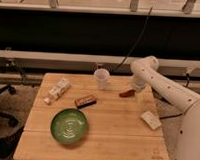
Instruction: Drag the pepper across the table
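The pepper (pixel 126 93) is a small reddish-brown curved piece lying on the light wooden table (pixel 111 132), near its far right side. My gripper (pixel 135 89) hangs at the end of the white arm, right at the pepper's right end and just above the tabletop. It is open, and the pepper rests on the wood, not lifted. The arm's wrist hides part of the gripper.
A clear plastic cup (pixel 101 78) stands just left of the pepper. A brown-and-orange bar (pixel 85 100) lies mid-table, a white packet (pixel 57 89) at the far left, a green bowl (pixel 69 126) front left, and a white item (pixel 151 120) on the right. A dark cable hangs behind.
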You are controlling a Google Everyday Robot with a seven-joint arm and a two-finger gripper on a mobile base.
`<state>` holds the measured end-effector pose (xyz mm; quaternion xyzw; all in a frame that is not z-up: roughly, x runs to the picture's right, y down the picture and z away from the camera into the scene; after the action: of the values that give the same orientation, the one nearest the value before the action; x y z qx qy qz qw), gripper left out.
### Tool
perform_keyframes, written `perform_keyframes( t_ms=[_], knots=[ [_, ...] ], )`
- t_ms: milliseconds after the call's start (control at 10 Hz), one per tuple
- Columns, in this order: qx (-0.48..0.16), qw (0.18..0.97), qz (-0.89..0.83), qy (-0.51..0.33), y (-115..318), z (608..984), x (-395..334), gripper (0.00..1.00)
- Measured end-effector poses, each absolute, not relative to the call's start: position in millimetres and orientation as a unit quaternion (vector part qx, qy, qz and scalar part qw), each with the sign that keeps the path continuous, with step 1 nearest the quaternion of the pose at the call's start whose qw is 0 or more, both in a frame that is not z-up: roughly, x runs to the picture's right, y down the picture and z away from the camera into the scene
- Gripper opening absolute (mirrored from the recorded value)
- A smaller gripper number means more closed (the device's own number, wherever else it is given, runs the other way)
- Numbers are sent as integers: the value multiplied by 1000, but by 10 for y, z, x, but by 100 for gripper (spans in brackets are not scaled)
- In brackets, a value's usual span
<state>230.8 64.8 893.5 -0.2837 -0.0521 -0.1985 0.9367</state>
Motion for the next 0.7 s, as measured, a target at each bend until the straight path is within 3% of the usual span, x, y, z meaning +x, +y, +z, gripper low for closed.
perform_keyframes(
  t_ms=[700],
  knots=[
    [-287, 935, -201, -60, 659, 8973, 2328, 80]
  ],
)
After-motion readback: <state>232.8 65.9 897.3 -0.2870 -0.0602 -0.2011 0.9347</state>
